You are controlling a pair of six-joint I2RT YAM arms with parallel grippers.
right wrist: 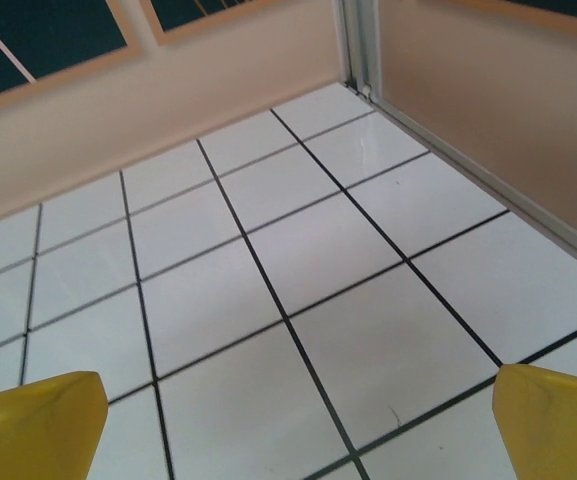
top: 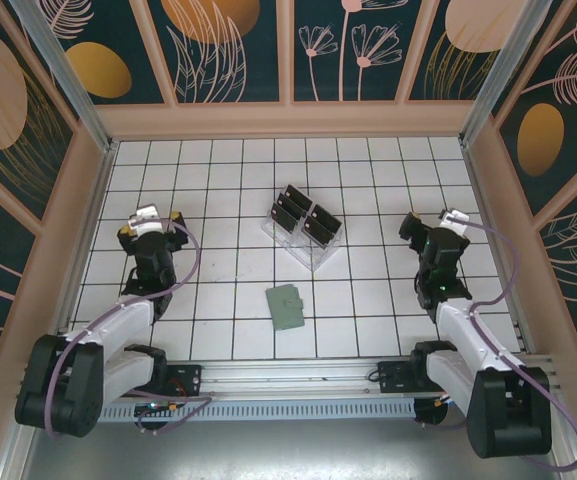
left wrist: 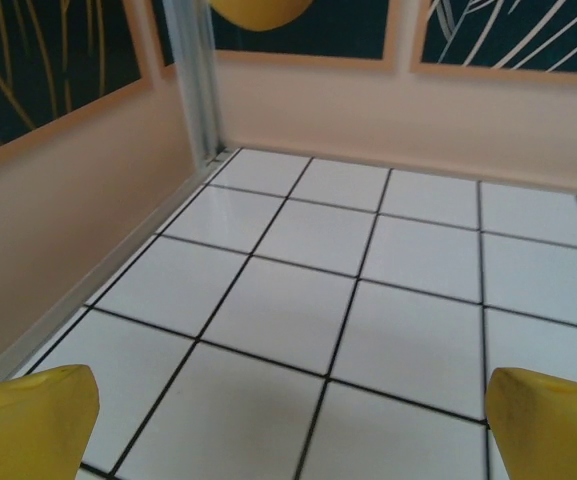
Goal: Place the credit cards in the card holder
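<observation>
Nearest the arm bases, the sage-green card holder (top: 287,307) lies flat and shut on the white tiled floor (top: 368,300), midway between the arms. Left gripper (top: 151,222) hangs with its yellow fingertips (left wrist: 33,420) spread wide over bare tile, gripping nothing. Right gripper (top: 431,232) is the same, jaws wide and empty. Between them, further back, the black credit cards (top: 305,218) stand in a clear rack (top: 313,252). Their markings are too small to read.
</observation>
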